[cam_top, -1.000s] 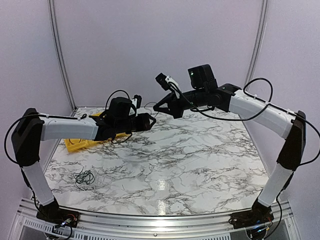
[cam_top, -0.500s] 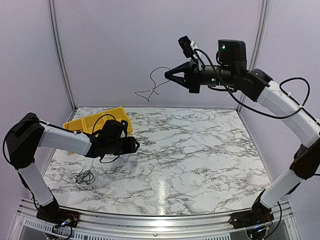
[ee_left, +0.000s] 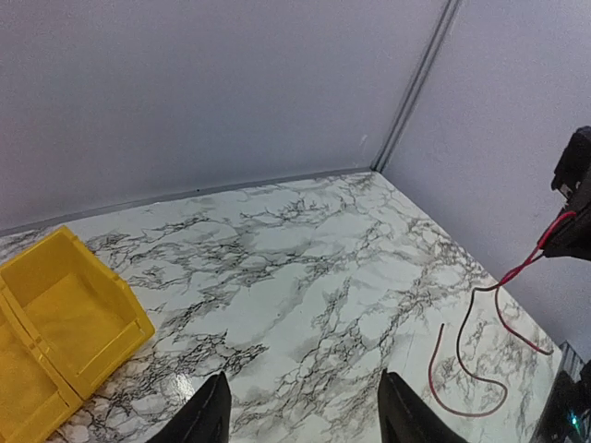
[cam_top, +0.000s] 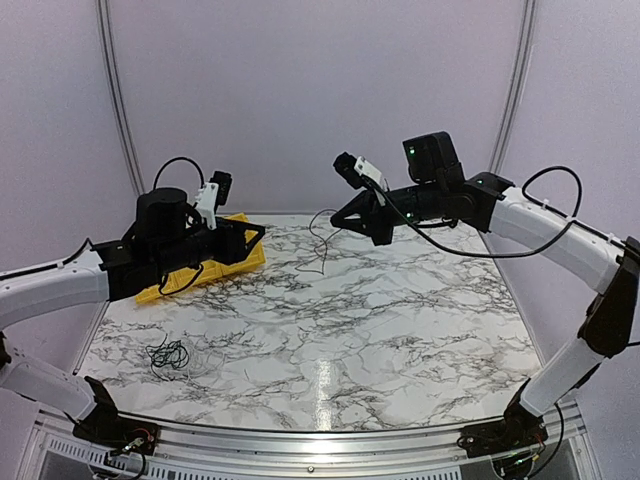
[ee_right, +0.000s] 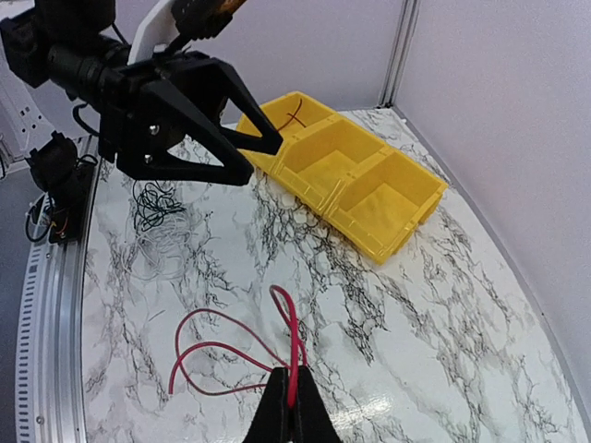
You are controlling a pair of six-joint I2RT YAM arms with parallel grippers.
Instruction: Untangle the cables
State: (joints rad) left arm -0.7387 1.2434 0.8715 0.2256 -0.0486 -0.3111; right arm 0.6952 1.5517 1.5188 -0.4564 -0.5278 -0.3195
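Note:
My right gripper [cam_top: 336,221] is shut on a thin red cable [ee_right: 218,354], pinched at a bend between the pads [ee_right: 294,412]. The cable's loops hang above the marble table [cam_top: 400,320]; it also shows in the top view [cam_top: 320,246] and the left wrist view [ee_left: 473,362]. A small tangle of black cables [cam_top: 168,353] lies near the front left, with a pale wire beside it [ee_right: 162,247]. My left gripper [cam_top: 257,244] is open and empty, raised by the yellow bin [cam_top: 225,262], its jaws wide apart [ee_left: 305,420].
The yellow bin has several compartments [ee_right: 355,189]; a red wire lies in its far one [ee_right: 294,114]. It stands at the back left near the enclosure wall. The left gripper [ee_right: 208,125] points toward the right one across the table's middle.
The right arm has come down from high up, holding the red cable above the table. The left arm has risen and swung back beside the yellow bin.

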